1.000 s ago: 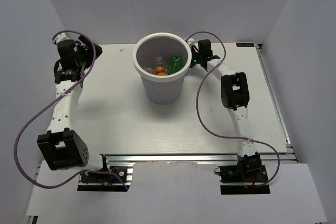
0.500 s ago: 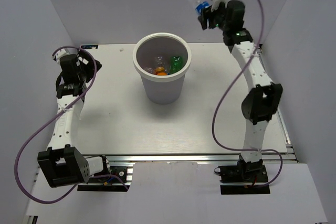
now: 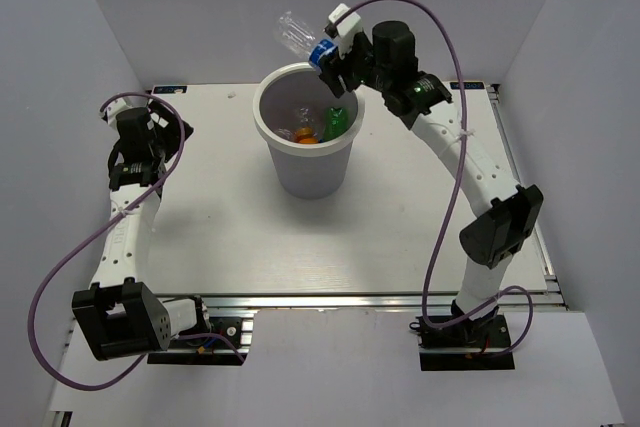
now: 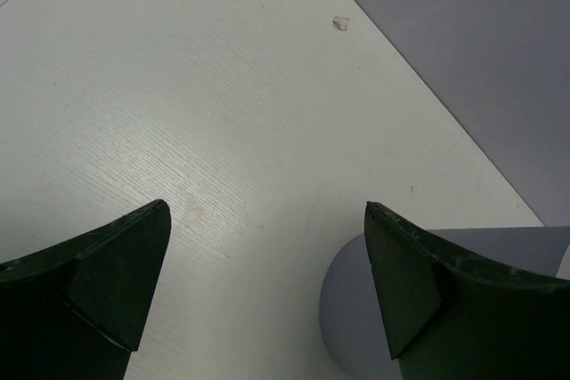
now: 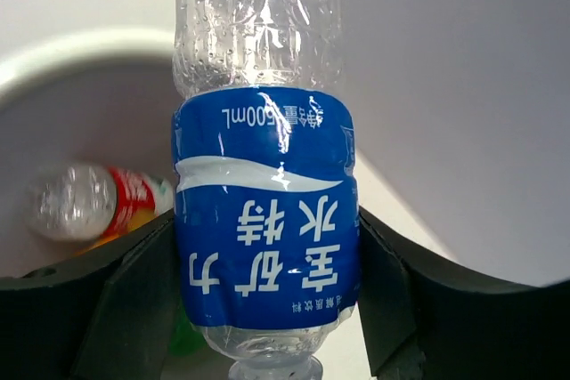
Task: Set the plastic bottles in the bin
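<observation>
The left gripper [image 4: 267, 211] hangs over the left side of the table [image 3: 250, 237], jaws wide apart and empty, barely shifted from half a second ago. Past the table's middle stands the bin [image 3: 310, 175], unmoved, with a green bottle [image 3: 337, 122], an orange bottle [image 3: 303, 134] and a red-label bottle [image 5: 89, 202] lying inside. The right gripper [image 3: 332, 55] has swung left from high over the far right corner and is now above the bin's far right rim. It is clamped around the label of the blue-label bottle [image 5: 264, 238], which tilts up and left above the far rim.
</observation>
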Controlling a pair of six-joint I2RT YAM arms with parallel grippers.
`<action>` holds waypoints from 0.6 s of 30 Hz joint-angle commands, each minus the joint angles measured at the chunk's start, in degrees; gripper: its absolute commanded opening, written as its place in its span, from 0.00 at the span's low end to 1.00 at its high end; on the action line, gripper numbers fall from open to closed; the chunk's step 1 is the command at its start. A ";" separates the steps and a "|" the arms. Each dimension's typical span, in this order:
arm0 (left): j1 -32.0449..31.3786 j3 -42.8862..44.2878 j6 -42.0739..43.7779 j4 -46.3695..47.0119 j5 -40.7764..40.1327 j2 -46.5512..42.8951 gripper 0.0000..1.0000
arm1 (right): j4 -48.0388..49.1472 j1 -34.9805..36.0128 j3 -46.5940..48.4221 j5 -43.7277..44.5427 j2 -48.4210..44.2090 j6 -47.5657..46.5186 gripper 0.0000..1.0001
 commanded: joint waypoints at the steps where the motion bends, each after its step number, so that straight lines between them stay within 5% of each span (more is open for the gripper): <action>1: -0.03 0.91 1.20 -0.26 -0.27 -2.21 0.98 | -2.97 -0.96 0.25 -1.60 -1.24 -0.09 0.73; 3: -0.03 1.52 1.29 -0.08 0.17 -1.95 0.98 | -3.40 -0.87 0.78 -2.92 -2.20 -0.27 0.89; 10: -0.03 4.78 2.16 -0.69 0.26 -1.33 0.98 | -2.97 -0.96 1.22 -10.57 -6.60 -1.15 0.89; 18: -0.12 4.87 2.87 -1.92 -1.67 -1.60 0.98 | 7.13 -9.18 -11.67 -4.51 -16.08 12.18 0.89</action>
